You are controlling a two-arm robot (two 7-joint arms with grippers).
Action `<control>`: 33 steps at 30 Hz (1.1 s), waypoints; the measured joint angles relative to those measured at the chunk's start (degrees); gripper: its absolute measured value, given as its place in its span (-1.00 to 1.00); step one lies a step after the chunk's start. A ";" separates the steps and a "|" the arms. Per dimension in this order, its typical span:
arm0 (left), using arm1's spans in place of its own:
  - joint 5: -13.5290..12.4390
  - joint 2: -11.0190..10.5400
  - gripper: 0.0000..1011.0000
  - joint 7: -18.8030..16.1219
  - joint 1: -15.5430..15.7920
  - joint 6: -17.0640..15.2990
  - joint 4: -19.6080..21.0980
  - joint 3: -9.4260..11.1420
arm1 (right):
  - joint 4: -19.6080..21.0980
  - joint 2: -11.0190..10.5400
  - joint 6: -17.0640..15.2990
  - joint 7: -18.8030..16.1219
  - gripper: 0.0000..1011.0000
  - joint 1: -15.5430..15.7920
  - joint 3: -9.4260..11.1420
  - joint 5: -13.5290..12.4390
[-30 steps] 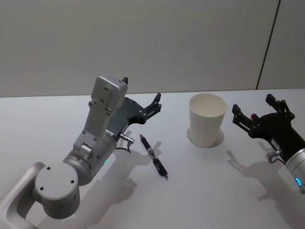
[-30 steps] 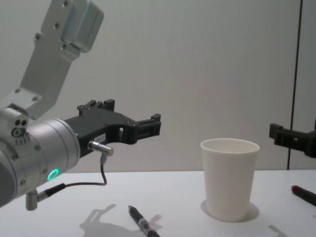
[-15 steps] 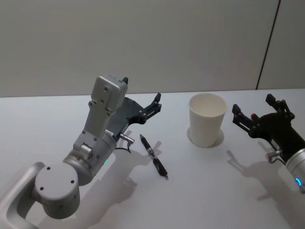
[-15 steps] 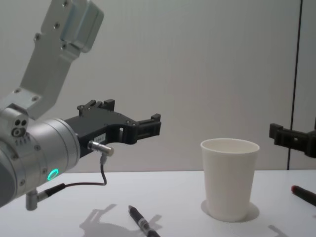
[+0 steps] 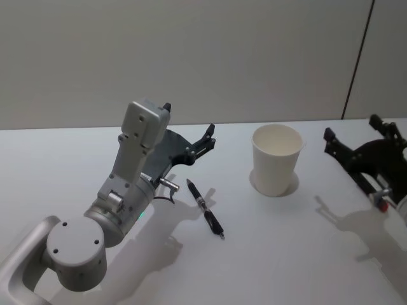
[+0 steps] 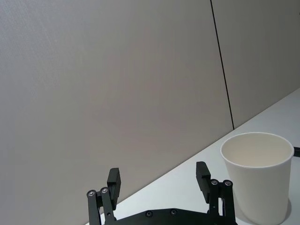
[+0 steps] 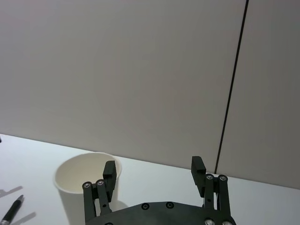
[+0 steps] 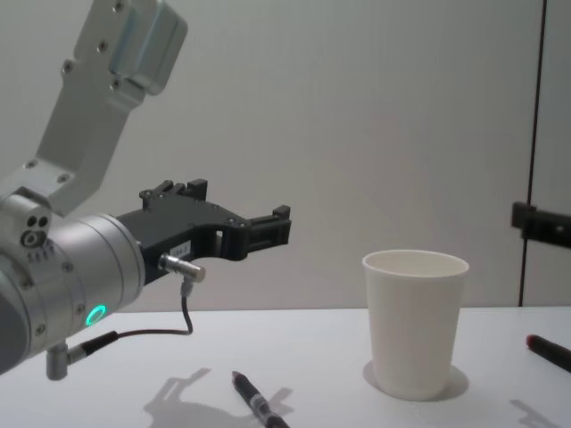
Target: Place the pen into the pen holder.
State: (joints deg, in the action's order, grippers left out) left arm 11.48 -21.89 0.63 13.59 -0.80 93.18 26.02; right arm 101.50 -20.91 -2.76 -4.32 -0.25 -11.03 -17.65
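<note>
A black pen (image 5: 205,208) lies flat on the white table (image 5: 267,254), left of the pen holder, a white paper cup (image 5: 276,159) standing upright. My left gripper (image 5: 188,121) hangs open and empty above the table, just behind the pen and pointing toward the cup. The chest view shows the pen (image 8: 254,403) below the left gripper (image 8: 241,209), with the cup (image 8: 415,321) to the right. The right gripper (image 5: 351,127) is open and empty, right of the cup. Its wrist view looks over its open gripper (image 7: 153,168) at the cup (image 7: 75,183) and the pen (image 7: 11,211).
A plain grey wall (image 5: 210,57) stands behind the table. A dark rod with a red tip (image 8: 549,350) shows at the right edge of the chest view. From the left wrist, the cup (image 6: 258,178) stands beyond the open left gripper (image 6: 158,176).
My right gripper has moved to the right, farther from the cup. The left arm, the pen and the cup have not moved.
</note>
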 joint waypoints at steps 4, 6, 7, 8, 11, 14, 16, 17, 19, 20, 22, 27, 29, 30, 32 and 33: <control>0.00 0.00 0.98 0.00 0.00 0.00 0.00 0.00 | -0.10 -1.02 -0.88 -0.69 0.98 -0.87 1.06 -0.47; 0.00 0.00 0.98 0.00 0.00 0.00 0.00 0.00 | -0.44 -1.78 -1.65 -1.23 0.98 -1.47 1.78 -0.75; 0.00 0.00 0.98 0.00 0.00 0.00 0.00 0.00 | -0.55 -1.99 -2.02 -1.53 0.98 -1.68 1.98 -0.87; 0.00 0.00 0.98 0.00 0.00 0.00 0.00 0.00 | -0.89 -2.49 -2.87 -2.03 0.98 -2.23 2.48 -1.12; 0.00 0.00 0.98 0.00 0.00 0.00 0.00 0.00 | -1.67 -3.41 -4.56 -3.25 0.98 -3.40 3.30 -1.55; 0.00 0.00 0.98 0.00 0.00 0.00 0.00 0.00 | -2.66 -4.14 -6.68 -4.63 0.98 -4.68 3.92 -1.90; 0.00 0.00 0.98 0.00 0.00 0.00 0.00 0.00 | -3.28 -4.48 -7.77 -5.30 0.98 -5.51 4.22 -2.00; 0.00 0.00 0.98 0.00 0.00 0.00 0.00 0.00 | -3.88 -4.74 -8.87 -5.99 0.98 -6.23 4.43 -2.04; 0.00 0.00 0.98 0.00 0.00 0.00 0.00 0.00 | -4.59 -5.00 -10.21 -6.78 0.98 -7.15 4.59 -2.03; 0.00 0.00 0.98 0.00 0.00 0.00 0.00 0.00 | -5.03 -5.10 -10.78 -7.14 0.98 -7.56 4.66 -2.01; 0.00 0.00 0.98 0.00 0.00 0.00 0.00 0.00 | -6.06 -5.31 -12.78 -8.33 0.98 -8.76 4.77 -1.73; 0.00 0.00 0.98 0.00 0.00 0.00 0.00 0.00 | -8.44 -5.48 -16.53 -10.49 0.98 -11.36 4.72 -0.85; 0.00 0.00 0.98 0.00 0.00 0.00 0.00 0.00 | -9.61 -5.44 -18.26 -11.42 0.98 -12.71 4.50 -0.33; 0.00 0.00 0.98 0.00 0.00 0.00 0.00 0.00 | -10.13 -5.40 -19.06 -11.74 0.98 -13.10 4.40 -0.11; 0.00 0.00 0.98 0.00 0.00 0.00 0.00 0.00 | -11.33 -5.23 -20.83 -12.67 0.98 -14.26 4.12 0.44; 0.00 0.00 0.98 0.00 0.00 0.00 0.00 0.00 | -11.84 -5.14 -21.61 -13.03 0.98 -14.76 3.97 0.67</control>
State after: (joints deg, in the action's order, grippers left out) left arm 11.48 -21.89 0.63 13.58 -0.80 93.18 26.02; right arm 89.66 -26.04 -24.36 -17.36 -15.01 -7.06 -16.98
